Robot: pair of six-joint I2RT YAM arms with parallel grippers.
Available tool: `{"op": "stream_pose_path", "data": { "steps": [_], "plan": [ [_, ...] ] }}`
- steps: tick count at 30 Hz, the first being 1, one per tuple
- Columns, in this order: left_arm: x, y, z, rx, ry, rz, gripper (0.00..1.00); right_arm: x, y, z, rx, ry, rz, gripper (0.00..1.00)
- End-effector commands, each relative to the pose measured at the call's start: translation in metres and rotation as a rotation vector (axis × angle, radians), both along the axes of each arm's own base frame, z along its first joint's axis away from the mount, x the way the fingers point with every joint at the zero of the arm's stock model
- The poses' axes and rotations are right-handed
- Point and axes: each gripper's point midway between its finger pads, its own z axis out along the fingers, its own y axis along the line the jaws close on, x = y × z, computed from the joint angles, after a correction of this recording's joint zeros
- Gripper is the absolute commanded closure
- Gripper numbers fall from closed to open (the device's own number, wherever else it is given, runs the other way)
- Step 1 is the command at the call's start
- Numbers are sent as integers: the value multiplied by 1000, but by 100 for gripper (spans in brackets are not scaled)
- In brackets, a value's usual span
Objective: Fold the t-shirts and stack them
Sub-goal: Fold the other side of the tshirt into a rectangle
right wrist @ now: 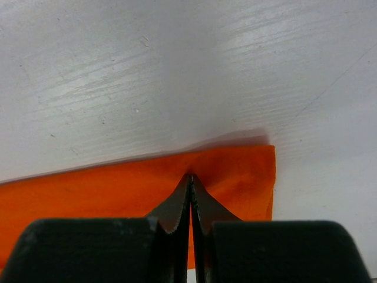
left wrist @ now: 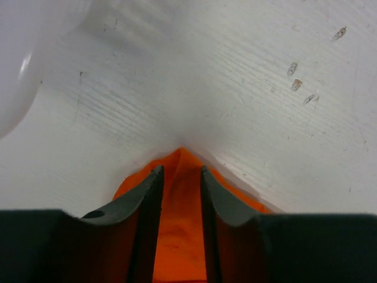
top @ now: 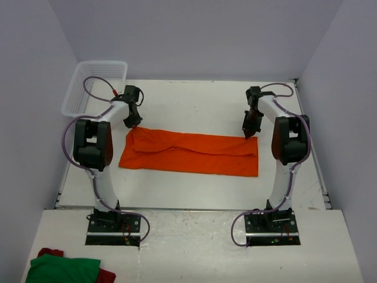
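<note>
orange shirt (top: pixel 188 153) lies mid-tabletop (top: pixel 194 100) as a long flat band; the lengthwise fold looks done. left hand (top: pixel 133 122) at its far left corner, jaws narrowly parted, cloth in the gap but not pinched. right hand (top: pixel 250 131) shut over the far right corner. left, by my reading: crosswise folds, then stacking. no stack visible; green cloth (top: pixel 62 268) heaped at the near edge.

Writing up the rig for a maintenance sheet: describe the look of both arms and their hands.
The left arm and right arm match: white tubular links, bulky black joint housings, and a purple cable looping along each from a black base plate. The left hand and right hand are black, each with two dark grey tapered fingers; the right's inner edges are toothed.
</note>
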Motion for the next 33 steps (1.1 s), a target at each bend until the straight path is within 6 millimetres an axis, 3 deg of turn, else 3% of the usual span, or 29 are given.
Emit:
{"op": "stream_pose_path", "data": {
  "steps": [1,3,6,9,11,12,14,15,18,21,26,33],
  "plan": [
    [4,6,15,19,-43,11,64,4,1,10,-2,-59,-5,100],
    [3,12,34,68,-90,31,40,5,2,12,0,-71,-1,100],
    [-7,17,62,144,-132,73,27,5,1,12,-1,-77,1,100],
    [-17,7,89,186,-177,79,23,6,2,12,-2,-82,1,100],
    [-24,-17,105,185,-210,15,25,6,2,12,-4,-88,5,100],
    [-27,-28,108,176,-218,-16,31,7,-4,13,-43,-97,-7,100],
    [-34,-65,114,130,-232,-130,35,7,-5,19,-70,-135,-6,100],
    [-42,-94,108,68,-217,-218,41,10,-4,24,-70,-167,-5,100],
    [-53,-135,100,-36,-200,-359,44,11,-2,52,-53,-258,-8,100],
    [-66,-155,74,-99,-147,-437,41,9,-2,81,-43,-327,-7,100],
    [-68,-159,42,-102,-81,-451,37,3,-1,119,-20,-419,7,100],
    [-64,-161,20,-86,-38,-457,37,1,2,116,-4,-405,12,100]
  ]
}}
